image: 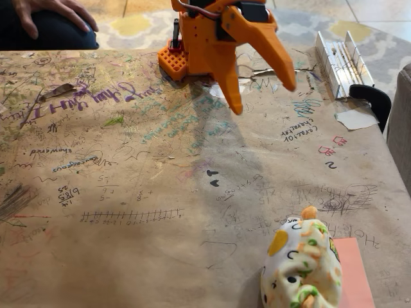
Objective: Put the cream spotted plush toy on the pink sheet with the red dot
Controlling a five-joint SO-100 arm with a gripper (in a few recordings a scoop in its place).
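The cream spotted plush toy (302, 266) rests at the front right of the table, its right side overlapping the left edge of the pink sheet (354, 273). The toy covers part of the sheet, and no red dot is visible on the exposed pink strip. My orange gripper (264, 96) hangs in the air at the back of the table, far from the toy, with its two fingers spread open and nothing between them.
Brown paper covered in scribbles covers the table (128, 179). A metal clamp piece (340, 61) and a black clamp (372, 96) sit at the back right edge, near a white paper scrap (356, 119). A person's hand (54, 13) rests at the back left.
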